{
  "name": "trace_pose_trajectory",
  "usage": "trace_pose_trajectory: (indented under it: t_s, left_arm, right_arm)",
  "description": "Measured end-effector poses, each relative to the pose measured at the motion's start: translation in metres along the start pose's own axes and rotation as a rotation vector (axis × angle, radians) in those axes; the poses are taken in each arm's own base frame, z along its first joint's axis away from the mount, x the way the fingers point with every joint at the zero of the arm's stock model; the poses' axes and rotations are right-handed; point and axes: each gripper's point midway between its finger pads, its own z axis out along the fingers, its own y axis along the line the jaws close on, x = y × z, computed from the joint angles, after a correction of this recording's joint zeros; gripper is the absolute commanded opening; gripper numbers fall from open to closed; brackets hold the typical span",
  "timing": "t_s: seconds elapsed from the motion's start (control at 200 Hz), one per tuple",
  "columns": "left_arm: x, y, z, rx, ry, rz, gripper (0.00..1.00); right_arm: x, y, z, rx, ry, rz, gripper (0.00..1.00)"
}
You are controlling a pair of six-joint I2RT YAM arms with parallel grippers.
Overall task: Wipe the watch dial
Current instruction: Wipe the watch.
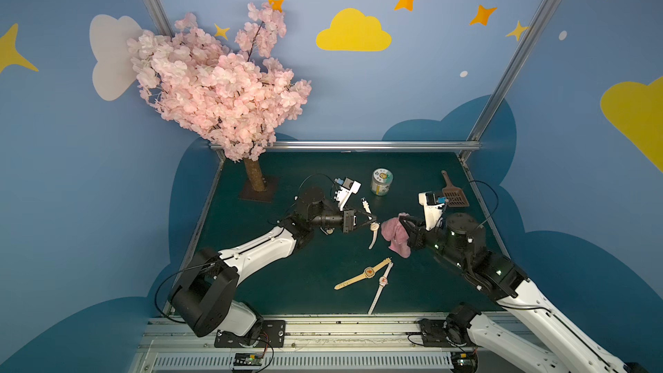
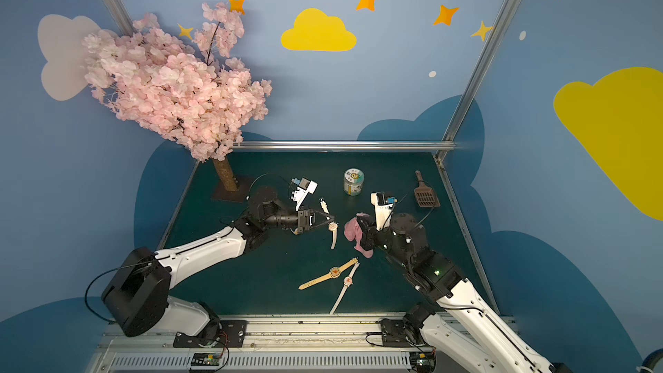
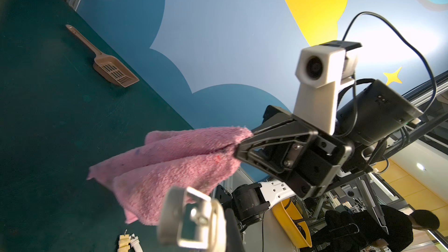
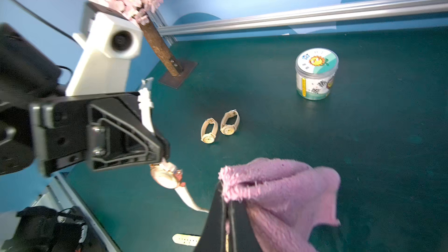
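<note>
A watch with a white strap and a round pale dial (image 1: 374, 226) (image 2: 333, 226) hangs above the green table (image 1: 287, 281). My left gripper (image 1: 372, 219) (image 2: 331, 219) is shut on its strap just beside the dial (image 4: 166, 176). The strap ends stick out above and below the fingers. My right gripper (image 1: 402, 220) (image 4: 228, 202) is shut on a bunched pink cloth (image 1: 394, 236) (image 3: 181, 158) (image 4: 278, 190). The cloth hangs just right of the watch with a small gap between them. In the left wrist view the watch (image 3: 191, 216) is a close blur.
Flat on the table in front lie a tan watch (image 1: 369, 272) and a white watch (image 1: 384, 279). Two looped watches (image 4: 208, 130) sit under the left arm. Behind stand a lidded jar (image 1: 381, 181), a brown scoop (image 1: 455, 195) and a pink blossom tree (image 1: 219, 91).
</note>
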Motion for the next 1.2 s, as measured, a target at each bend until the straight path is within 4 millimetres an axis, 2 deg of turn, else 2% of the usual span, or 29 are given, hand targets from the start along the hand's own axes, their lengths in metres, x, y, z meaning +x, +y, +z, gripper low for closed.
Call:
trace_pose_trajectory:
  t_s: [0.12, 0.31, 0.501, 0.721, 0.876, 1.021, 1.086, 1.196]
  left_arm:
    - [0.0, 0.0, 0.0, 0.0, 0.0, 0.0, 0.03]
    - [-0.001, -0.001, 0.0, 0.003, -0.003, 0.004, 0.03]
    - [-0.003, 0.005, -0.002, -0.023, -0.019, -0.004, 0.03]
    - [-0.005, 0.017, -0.005, -0.07, -0.04, -0.021, 0.03]
    - [-0.003, 0.004, -0.004, -0.034, -0.028, -0.004, 0.03]
    - [-0.003, -0.003, -0.004, -0.013, -0.024, 0.009, 0.03]
    - [-0.003, -0.003, -0.004, -0.012, -0.024, 0.01, 0.03]
    - [-0.004, -0.004, -0.004, -0.008, -0.024, 0.012, 0.03]
  right_arm:
    - [-0.002, 0.021, -0.002, -0.123, -0.005, -0.018, 0.0]
    - [0.014, 0.044, 0.02, -0.269, 0.066, -0.011, 0.0]
    - [0.033, 0.036, 0.045, -0.234, 0.14, 0.036, 0.0]
    - [0.049, 0.021, 0.061, -0.156, 0.198, 0.074, 0.0]
    - [0.054, 0.006, 0.057, -0.074, 0.211, 0.065, 0.0]
    - [0.045, -0.005, 0.039, -0.018, 0.166, 0.052, 0.0]
    - [0.035, -0.003, 0.028, -0.03, 0.125, 0.047, 0.0]
    - [0.018, 0.015, 0.015, -0.129, 0.058, 0.039, 0.0]
